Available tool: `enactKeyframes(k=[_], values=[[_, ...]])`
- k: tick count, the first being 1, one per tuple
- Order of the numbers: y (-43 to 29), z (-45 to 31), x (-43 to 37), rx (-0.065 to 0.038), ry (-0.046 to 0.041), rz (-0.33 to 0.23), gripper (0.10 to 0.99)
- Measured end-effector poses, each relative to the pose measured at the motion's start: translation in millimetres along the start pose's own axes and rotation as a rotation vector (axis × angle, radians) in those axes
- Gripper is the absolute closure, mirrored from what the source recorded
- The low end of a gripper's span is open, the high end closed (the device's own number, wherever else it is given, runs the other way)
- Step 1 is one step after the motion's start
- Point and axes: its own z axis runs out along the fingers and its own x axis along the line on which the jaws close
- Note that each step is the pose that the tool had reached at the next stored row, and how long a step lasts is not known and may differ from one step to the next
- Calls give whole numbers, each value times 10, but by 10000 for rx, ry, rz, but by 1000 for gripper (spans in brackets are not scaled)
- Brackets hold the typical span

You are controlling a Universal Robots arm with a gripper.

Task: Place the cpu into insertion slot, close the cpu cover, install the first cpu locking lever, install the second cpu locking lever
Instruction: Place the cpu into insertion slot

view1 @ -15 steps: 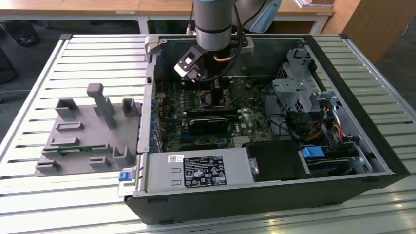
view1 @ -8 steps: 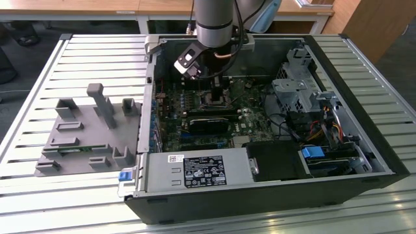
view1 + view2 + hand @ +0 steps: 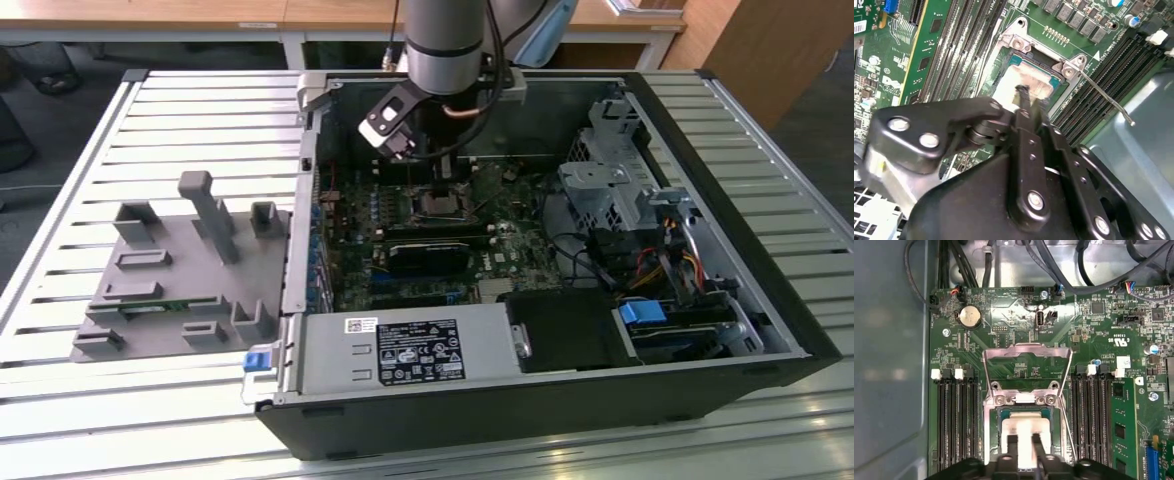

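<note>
The cpu [image 3: 1026, 427] is a pale silvery-beige square lying flat in the insertion slot [image 3: 1026, 411], a black-rimmed socket on the green board. My gripper [image 3: 1024, 445] hovers directly over the chip, with its two thin black fingers [image 3: 1012, 446] a narrow gap apart and nothing between them. In the second wrist view my gripper [image 3: 1022, 92] points down at the cpu [image 3: 1029, 80]. The cpu cover [image 3: 1026, 351], a thin silver frame, stands swung up from its hinge, with green board showing through its window. A thin metal locking lever [image 3: 1104, 95] sticks out free beside the socket. In the exterior view my gripper [image 3: 447, 185] hangs above the slot [image 3: 438, 205] inside the computer case.
Long black memory slots [image 3: 956, 425] flank the socket, and a green memory module [image 3: 1121, 430] stands on one side. Cables [image 3: 1054, 265] hang past the board's edge. The case holds a power supply [image 3: 400, 350] and a drive cage [image 3: 607, 190]. A grey fixture tray [image 3: 174, 270] lies at the exterior view's left.
</note>
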Motion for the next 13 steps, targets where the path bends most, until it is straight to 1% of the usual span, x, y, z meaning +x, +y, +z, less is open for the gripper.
enactKeyframes(k=[1,3,7,13], values=[[4,-3,-3,35,28,3,855],[9,-12,-5,89,68,5,973],[10,-36,-5,132,102,9,980],[13,-79,-4,183,107,11,980]])
